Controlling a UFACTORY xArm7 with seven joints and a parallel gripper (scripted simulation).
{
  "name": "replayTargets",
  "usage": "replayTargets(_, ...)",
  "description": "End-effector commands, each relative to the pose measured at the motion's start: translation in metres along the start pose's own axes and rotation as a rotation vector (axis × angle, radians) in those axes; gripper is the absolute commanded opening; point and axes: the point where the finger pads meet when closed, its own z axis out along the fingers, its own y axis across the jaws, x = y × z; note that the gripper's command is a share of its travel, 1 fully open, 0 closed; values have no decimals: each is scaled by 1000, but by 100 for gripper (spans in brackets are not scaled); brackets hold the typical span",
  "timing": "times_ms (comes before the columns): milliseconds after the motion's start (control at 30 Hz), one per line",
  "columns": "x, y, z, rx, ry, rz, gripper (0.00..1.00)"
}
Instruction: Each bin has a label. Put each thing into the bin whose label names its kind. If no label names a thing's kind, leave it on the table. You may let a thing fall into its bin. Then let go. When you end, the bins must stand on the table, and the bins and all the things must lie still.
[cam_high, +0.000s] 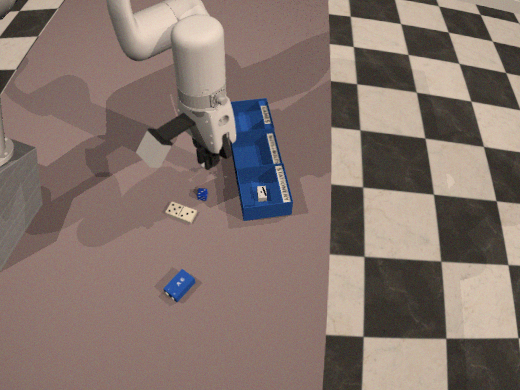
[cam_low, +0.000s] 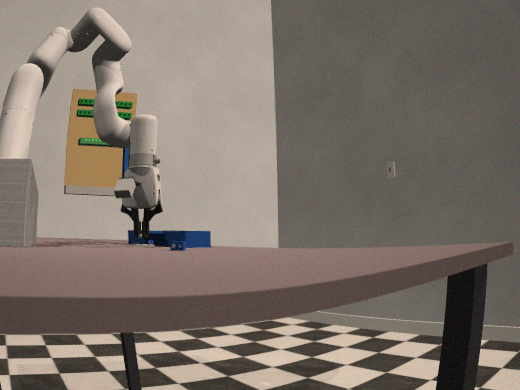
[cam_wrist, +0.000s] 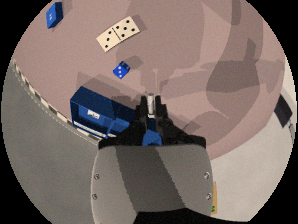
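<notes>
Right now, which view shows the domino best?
The wrist view: the domino lies flat on the table, pips readable, above the bins in the frame. The top view shows it smaller. In the exterior view I cannot make it out.

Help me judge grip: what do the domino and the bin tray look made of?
The domino: probably hard plastic or ivory-like resin, matte cream with black pips and crisp edges. The bin tray: likely rigid moulded plastic, uniform blue with thin straight walls and a slight sheen.
</notes>
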Motion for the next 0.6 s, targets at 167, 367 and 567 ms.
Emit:
replayTargets(167,-1,-2,-30,3,-2,0,0)
replayTargets(367,-1,-2,-40,3,-2,0,0)
replayTargets(567,-1,-2,-40,3,-2,0,0)
